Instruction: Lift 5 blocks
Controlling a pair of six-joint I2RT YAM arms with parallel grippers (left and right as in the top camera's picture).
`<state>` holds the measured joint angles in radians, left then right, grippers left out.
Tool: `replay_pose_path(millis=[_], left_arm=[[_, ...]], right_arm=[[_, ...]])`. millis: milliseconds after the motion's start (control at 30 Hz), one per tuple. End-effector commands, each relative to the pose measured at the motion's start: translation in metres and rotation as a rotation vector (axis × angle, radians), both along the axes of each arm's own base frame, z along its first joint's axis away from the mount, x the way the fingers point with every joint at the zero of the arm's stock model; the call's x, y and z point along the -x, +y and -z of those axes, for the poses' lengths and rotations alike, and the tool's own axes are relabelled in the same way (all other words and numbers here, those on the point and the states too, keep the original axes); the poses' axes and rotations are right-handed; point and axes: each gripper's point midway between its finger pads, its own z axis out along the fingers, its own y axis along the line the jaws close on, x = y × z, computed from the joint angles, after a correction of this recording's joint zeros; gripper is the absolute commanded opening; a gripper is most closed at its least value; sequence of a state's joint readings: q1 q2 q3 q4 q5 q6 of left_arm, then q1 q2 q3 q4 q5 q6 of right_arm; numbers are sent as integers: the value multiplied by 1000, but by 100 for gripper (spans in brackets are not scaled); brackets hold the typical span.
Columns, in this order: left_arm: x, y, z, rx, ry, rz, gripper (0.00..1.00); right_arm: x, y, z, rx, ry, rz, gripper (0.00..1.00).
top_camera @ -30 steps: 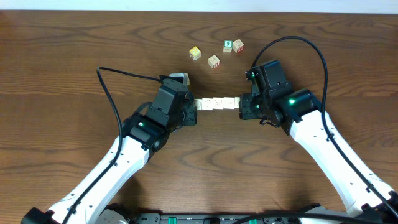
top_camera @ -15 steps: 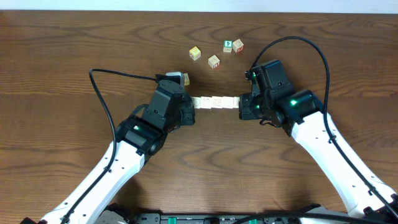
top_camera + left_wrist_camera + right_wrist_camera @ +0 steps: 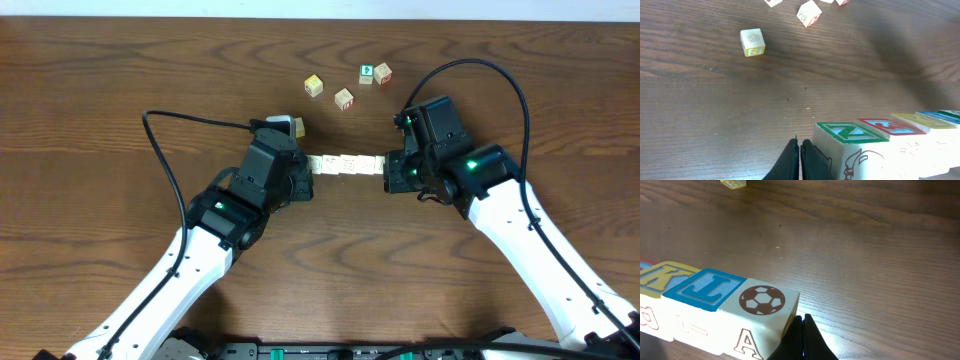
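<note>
Left tool [image 3: 799, 156], right tool [image 3: 802, 332], squeezing blocks [image 3: 345, 163]

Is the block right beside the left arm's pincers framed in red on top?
No: the end block beside the left gripper has a green frame on top; the red-framed block is next in the row.

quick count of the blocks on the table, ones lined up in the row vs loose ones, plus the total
blocks in the row: 5
loose blocks in the far group: 4
lone loose block: 1
total: 10
</note>
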<state>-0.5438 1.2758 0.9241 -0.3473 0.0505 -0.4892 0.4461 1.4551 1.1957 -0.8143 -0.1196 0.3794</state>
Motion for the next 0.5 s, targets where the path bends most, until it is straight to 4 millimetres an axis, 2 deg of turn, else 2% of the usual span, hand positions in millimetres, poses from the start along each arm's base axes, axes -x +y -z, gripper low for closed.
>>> replay_pose_path(millis=[0, 467], left_arm=[[36, -72, -51, 236, -16, 316, 7], [40, -74, -49, 223, -11, 333, 7]], right_arm=[[43, 79, -31, -312, 92, -279, 1], [44, 78, -30, -311, 99, -274, 1]])
